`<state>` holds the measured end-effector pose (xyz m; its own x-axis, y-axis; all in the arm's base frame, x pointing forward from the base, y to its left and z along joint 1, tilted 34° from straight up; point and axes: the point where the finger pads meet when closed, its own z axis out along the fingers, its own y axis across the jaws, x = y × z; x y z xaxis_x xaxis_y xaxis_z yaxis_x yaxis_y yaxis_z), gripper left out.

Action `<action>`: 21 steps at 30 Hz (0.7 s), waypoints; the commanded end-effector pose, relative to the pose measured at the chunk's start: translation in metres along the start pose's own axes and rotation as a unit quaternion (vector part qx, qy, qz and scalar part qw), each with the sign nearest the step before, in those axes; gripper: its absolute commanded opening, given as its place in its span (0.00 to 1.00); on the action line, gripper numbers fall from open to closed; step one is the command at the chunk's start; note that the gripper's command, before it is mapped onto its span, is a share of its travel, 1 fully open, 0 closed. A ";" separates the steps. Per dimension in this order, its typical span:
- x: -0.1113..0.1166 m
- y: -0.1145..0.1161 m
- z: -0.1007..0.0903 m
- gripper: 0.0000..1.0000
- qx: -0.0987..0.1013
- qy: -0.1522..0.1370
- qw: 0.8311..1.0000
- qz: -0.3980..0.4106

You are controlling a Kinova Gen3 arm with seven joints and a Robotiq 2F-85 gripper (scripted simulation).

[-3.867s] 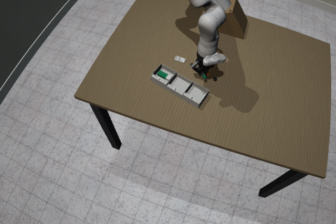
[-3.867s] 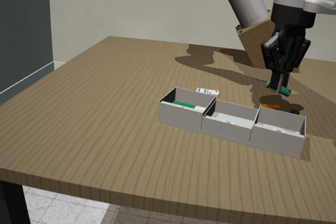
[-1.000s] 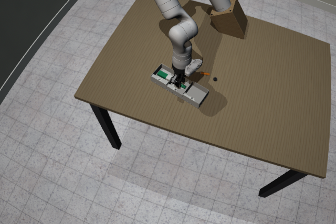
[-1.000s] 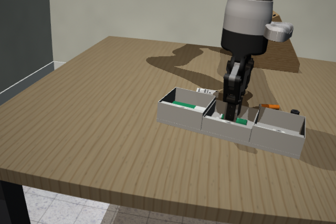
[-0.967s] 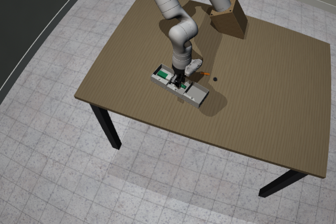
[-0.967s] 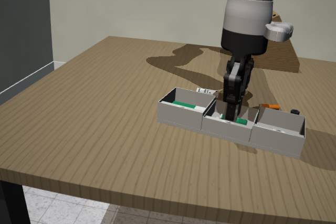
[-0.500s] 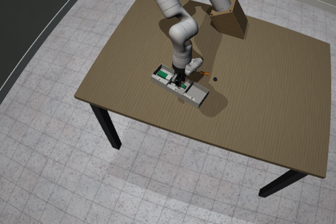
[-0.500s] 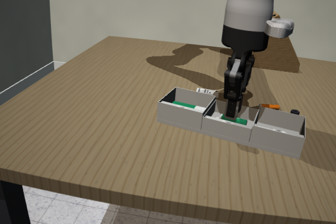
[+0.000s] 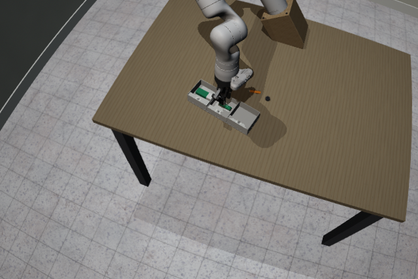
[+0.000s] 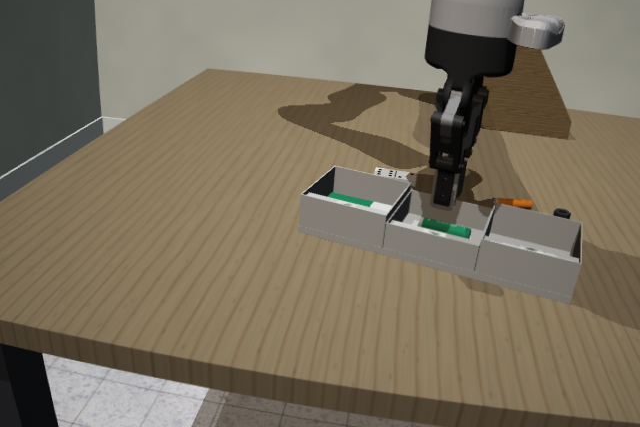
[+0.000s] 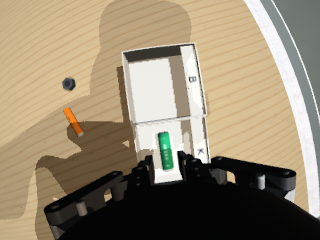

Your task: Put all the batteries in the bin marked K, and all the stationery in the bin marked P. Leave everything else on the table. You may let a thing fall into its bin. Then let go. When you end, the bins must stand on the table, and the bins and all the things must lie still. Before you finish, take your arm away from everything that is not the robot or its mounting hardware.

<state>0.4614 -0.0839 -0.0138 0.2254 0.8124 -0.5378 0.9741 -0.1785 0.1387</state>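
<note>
A green battery (image 9: 227, 107) (image 10: 445, 228) (image 11: 165, 150) lies on the floor of the middle bin, marked K (image 9: 215, 114) (image 10: 429, 246) (image 11: 199, 138). My gripper (image 10: 449, 199) (image 11: 165, 161) is partly open and empty, a little above the battery, with its fingertips over the bin. A green and white block (image 9: 202, 92) (image 10: 350, 200), like an eraser, lies in the left bin (image 9: 196, 102) (image 10: 341, 218); that bin's letter is not readable. An orange cylinder (image 9: 255, 91) (image 10: 516, 203) (image 11: 73, 121) with a grey end lies on the table behind the bins.
The bin marked B (image 9: 246, 116) (image 10: 527, 272) (image 11: 150, 90) adjoins K and is empty. A dark hex nut (image 9: 267, 98) (image 10: 561, 213) (image 11: 68, 84) lies near the orange cylinder. A white piece with black dots (image 10: 391, 173) lies behind the left bin. The bins stand on the table.
</note>
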 end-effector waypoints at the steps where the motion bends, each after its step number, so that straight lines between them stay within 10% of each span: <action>1: 0.000 0.002 -0.004 0.29 -0.003 0.001 1.000 0.001; 14: 0.000 0.002 -0.021 0.29 -0.003 0.001 1.000 0.001; 21: 0.018 -0.035 -0.024 0.24 -0.003 0.001 0.992 -0.124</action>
<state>0.4432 -0.0594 -0.0038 0.0448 0.8316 -0.5536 0.9987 -0.0228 0.0465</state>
